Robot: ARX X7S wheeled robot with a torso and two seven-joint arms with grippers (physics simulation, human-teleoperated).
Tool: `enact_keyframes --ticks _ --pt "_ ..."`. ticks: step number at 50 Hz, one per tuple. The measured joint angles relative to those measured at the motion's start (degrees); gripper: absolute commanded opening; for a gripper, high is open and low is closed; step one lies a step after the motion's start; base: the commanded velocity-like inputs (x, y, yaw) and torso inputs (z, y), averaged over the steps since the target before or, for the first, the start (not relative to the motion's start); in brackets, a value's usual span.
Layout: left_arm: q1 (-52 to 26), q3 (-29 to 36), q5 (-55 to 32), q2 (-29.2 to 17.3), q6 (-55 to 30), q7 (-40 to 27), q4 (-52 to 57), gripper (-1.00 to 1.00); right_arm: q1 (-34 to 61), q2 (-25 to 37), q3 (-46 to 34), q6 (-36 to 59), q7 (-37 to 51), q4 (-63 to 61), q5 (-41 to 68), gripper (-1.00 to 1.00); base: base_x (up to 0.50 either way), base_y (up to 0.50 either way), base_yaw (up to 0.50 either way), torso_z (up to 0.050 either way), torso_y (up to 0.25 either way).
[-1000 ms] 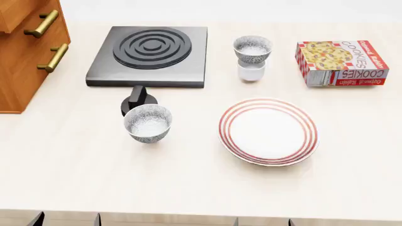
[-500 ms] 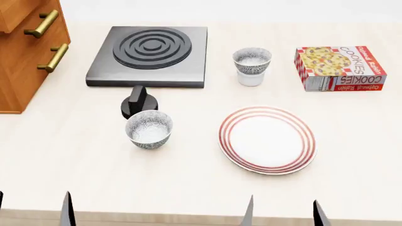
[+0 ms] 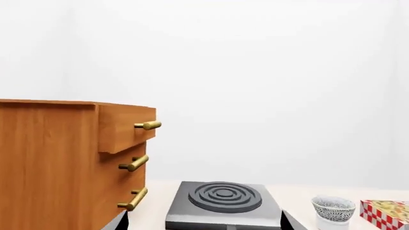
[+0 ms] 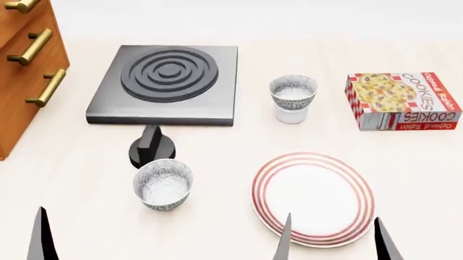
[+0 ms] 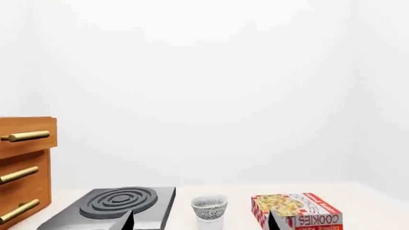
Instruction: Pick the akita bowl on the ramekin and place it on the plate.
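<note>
The akita bowl [image 4: 293,92] sits upright on top of the ramekin [image 4: 291,114], whose white wall shows just under it, at the far middle of the counter [image 4: 217,162]. It stands between the black hob [image 4: 168,84] on its left and the cookie box [image 4: 402,101] on its right, apart from both. My right wrist view shows the same stack, bowl [image 5: 210,207] over cup [image 5: 210,221], between the hob and the box. The plate [image 4: 313,198] lies nearer to me, in front of the stack and well apart from it, with nothing on it.

My right gripper [image 4: 331,244] shows only as two dark fingertips at the near edge, one over the plate's near rim and one just off its right side; they stand wide apart and hold nothing. Of my left gripper [image 3: 203,221] the wrist view shows two finger edges set wide apart, empty.

A second patterned bowl [image 4: 164,184] stands at the near left, just in front of a black knob [image 4: 150,147]. The wooden drawer unit [image 4: 29,59] with brass handles is at the far left
</note>
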Motion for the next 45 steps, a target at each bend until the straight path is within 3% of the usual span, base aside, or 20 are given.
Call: enact_keyframes --ticks 8,33,45 --pt "0.1 0.6 -0.7 -0.6 -0.8 -0.7 0.6 1.0 0.0 0.8 -1.0 0.5 0.9 -0.5 -1.1 1.0 0.5 0.0 0.0 0.004 0.0" --pt "0.1 1.0 -3.8 -2.3 -1.8 -1.9 1.7 1.0 0.0 2.5 -2.8 0.5 2.7 -0.5 -1.5 1.0 0.5 0.0 0.0 0.05 0.0" --pt "0.2 1.4 -4.1 -3.0 -1.8 -2.6 1.8 1.0 -1.3 3.2 -3.2 -5.3 1.7 0.9 0.8 1.0 0.0 0.0 0.0 0.05 0.0"
